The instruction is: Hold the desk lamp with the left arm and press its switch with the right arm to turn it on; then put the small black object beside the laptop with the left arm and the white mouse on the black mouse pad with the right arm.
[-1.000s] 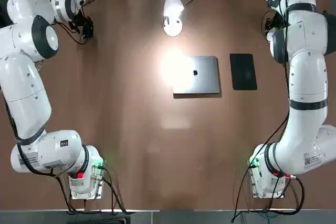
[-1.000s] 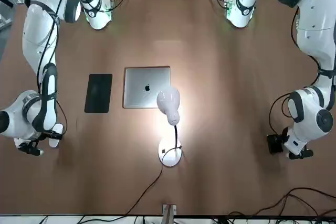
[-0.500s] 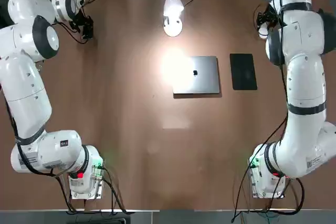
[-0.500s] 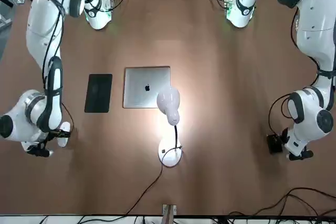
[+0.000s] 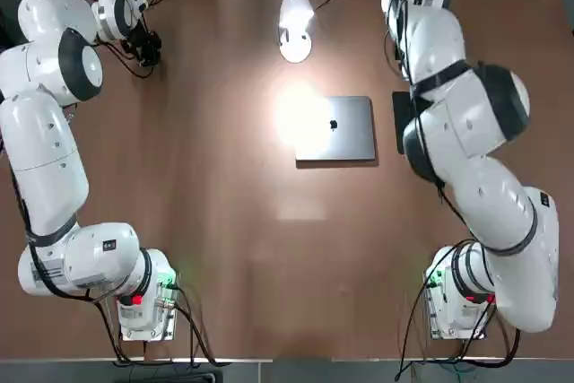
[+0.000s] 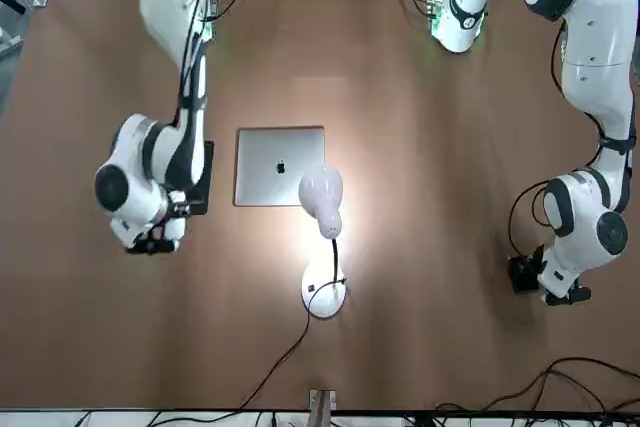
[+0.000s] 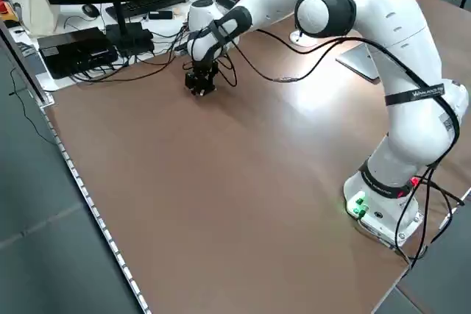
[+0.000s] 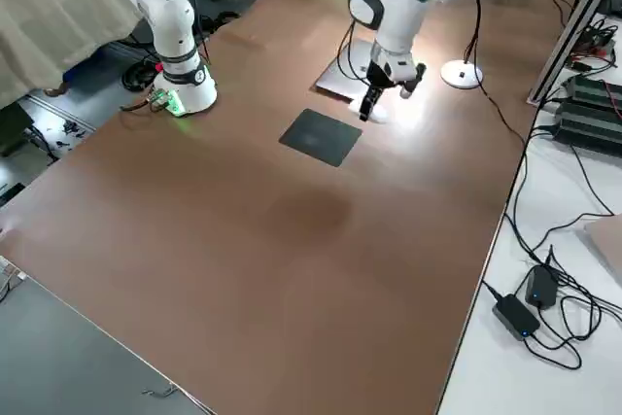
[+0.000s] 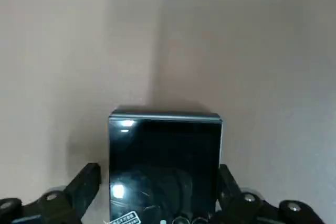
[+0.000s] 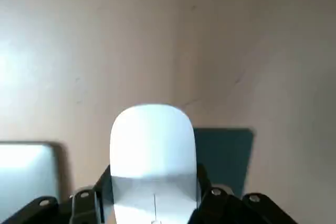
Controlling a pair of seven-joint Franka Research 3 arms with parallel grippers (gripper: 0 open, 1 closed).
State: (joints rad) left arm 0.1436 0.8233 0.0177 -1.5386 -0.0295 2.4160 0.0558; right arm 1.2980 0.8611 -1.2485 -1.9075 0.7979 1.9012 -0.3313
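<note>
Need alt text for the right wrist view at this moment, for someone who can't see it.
The right gripper holds the white mouse between its fingers, above the brown table. Past the mouse a corner of the black mouse pad shows, and a corner of the laptop off to one side.

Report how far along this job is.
Done: the lamp is lit, with a bright patch on the table by it. In hand: the right gripper holds the mouse in the air near the mouse pad; the open left gripper straddles the black block at the table's far corner. Left: set the mouse on the pad and carry the block to the laptop.
</note>
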